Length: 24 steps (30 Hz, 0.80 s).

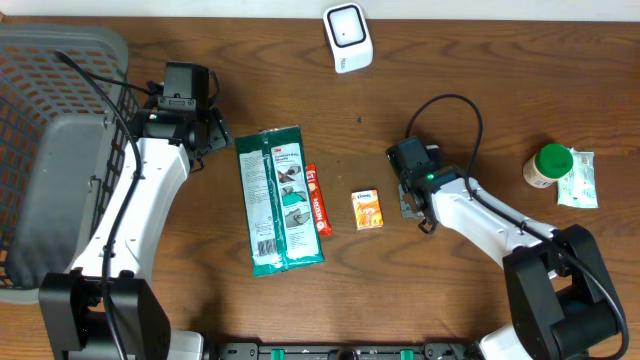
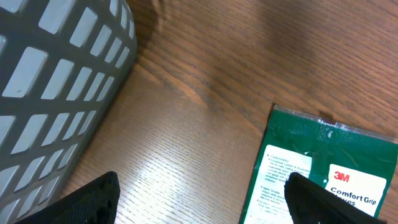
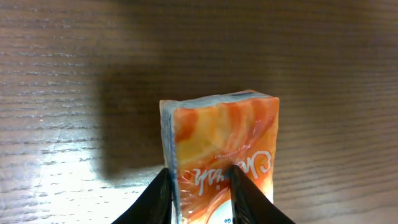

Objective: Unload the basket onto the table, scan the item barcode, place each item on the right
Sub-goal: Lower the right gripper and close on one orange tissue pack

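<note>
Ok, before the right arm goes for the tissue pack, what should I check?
1. Right gripper lined up with the tissue pack: ok, the pack lies straight ahead of the fingers.
2. Jaw gap wide enough: not ok, it looks narrower than the pack.
3. Pack free to lift: ok, it lies flat on the table, clear of the neighbouring items.
4. Barcode location: cannot tell, none shows.
5. Scanner unobstructed: ok.
6. Left gripper out of the way: ok, open and empty, over by the green package.
</note>
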Available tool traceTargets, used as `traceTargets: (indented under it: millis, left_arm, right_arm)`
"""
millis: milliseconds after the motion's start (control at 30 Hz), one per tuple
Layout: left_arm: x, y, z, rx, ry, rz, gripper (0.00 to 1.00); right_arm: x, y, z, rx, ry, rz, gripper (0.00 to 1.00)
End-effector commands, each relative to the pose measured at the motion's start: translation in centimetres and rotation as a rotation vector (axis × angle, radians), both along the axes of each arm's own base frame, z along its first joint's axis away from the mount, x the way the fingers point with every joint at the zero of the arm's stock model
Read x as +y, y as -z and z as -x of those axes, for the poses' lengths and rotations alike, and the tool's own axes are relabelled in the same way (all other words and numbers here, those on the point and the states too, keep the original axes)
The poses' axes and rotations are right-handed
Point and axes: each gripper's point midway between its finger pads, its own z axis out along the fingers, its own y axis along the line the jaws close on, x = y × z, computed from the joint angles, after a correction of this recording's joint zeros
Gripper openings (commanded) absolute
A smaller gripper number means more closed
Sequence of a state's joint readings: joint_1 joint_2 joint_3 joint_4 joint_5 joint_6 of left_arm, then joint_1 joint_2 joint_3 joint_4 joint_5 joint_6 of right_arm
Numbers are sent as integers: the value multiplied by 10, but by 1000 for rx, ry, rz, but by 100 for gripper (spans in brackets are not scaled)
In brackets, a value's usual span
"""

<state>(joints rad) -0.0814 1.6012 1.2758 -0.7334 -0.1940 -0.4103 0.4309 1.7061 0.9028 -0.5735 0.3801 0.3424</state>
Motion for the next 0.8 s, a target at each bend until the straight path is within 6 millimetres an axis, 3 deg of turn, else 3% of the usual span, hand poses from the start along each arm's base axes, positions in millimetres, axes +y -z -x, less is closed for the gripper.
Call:
traceTargets:
  millis: [0,200,367,467,767]
  left_arm:
    - [3,-2,0,-1,2,-20,85]
    - [3,-2,0,-1,2,-20,85]
    - [3,-2,0,-1,2,-20,85]
    - [3,-2,0,-1,2,-20,85]
    - [3,-2,0,-1,2,-20,85]
  right_arm:
    - [-3,9,9,28,-31,30,25]
    - [-2,9,10,31,-33,27,25]
    - [-1,9,10,30,-38,27,34]
    - [1,8,4,16,-75,34,34]
    - [21,-13,-14,-20,-156,31,40]
